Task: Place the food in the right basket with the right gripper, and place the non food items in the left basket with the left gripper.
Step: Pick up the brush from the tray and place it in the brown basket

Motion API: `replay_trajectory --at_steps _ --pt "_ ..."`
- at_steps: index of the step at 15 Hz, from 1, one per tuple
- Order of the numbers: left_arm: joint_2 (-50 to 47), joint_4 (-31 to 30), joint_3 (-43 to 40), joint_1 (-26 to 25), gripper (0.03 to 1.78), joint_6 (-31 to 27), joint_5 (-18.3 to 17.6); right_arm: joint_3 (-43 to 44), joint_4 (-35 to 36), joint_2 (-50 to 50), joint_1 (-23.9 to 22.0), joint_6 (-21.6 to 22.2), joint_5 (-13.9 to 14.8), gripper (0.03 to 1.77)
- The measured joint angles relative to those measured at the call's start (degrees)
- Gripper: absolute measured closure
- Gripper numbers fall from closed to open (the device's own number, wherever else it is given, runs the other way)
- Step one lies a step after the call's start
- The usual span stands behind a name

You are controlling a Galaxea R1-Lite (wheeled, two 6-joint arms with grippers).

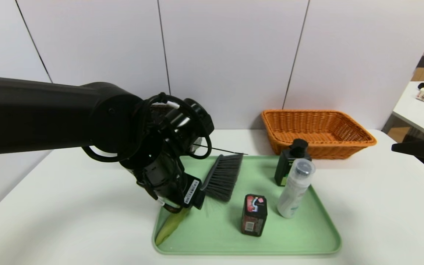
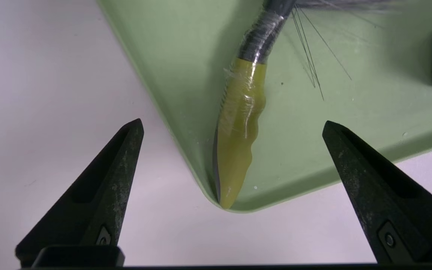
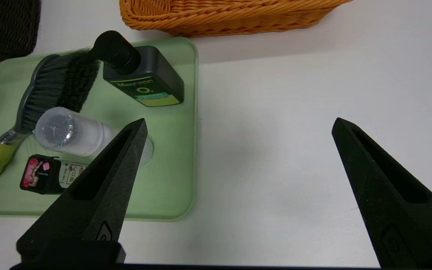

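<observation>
Overhead, from the head camera, we count one pale green tray (image 1: 318,235) on the white table (image 1: 68,206) and four things on it: one hand brush (image 1: 221,178), one dark green pump bottle (image 1: 287,165), one white bottle (image 1: 294,189) and one small black packet (image 1: 254,214). We see one orange basket (image 1: 318,132) behind the tray on the right side. Our left arm reaches across from the left and its wrist covers the middle of the brush, so only the grey bristles and the lime-green handle tip show; the dark brown basket is almost wholly hidden behind that arm. Of our right arm only a dark piece shows at the right edge.

Next, the left wrist camera gives what the head view hides: the left gripper (image 2: 233,125) has its two fingers spread wide apart, holding nothing, one over the bare table and one over the tray, with the brush handle lying between them in line and its tip in the tray's rounded corner. A sliver of the packet shows at the edge.

Last, the right wrist camera shows the right gripper (image 3: 238,123) with its two fingers likewise wide apart and empty, above bare table beside the tray. Only here do we see a corner of the dark brown basket (image 3: 6,30), and the white bottle's clear cap (image 3: 56,131) end-on
</observation>
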State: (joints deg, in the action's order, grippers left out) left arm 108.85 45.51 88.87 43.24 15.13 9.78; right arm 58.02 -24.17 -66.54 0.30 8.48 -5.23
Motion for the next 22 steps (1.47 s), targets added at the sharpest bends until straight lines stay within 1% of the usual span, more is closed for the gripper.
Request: replay_trajectory --at_steps 2,4,9,16,22 --pt "0.85 1.21 2.19 0.04 0.12 -0.44 -2.43 -0.5 0.12 0.09 0.02 0.13 0.0 0.1" --pt "2.26 1.79 4.12 0.06 0.12 -0.37 -3.36 -0.68 0.12 0.15 0.02 0.57 0.0 0.1" --pt "6.31 1.99 5.36 0.06 0.12 -0.24 -3.45 -0.79 0.06 0.33 0.0 0.96 0.13 0.1" --pt "7.74 6.23 5.45 -0.16 0.12 -1.44 -3.58 -1.77 0.2 0.57 -0.04 1.02 0.17 0.1" --pt "8.81 6.01 5.51 -0.27 0.12 -2.67 -3.61 -2.58 0.3 1.05 -0.51 1.05 0.17 0.1"
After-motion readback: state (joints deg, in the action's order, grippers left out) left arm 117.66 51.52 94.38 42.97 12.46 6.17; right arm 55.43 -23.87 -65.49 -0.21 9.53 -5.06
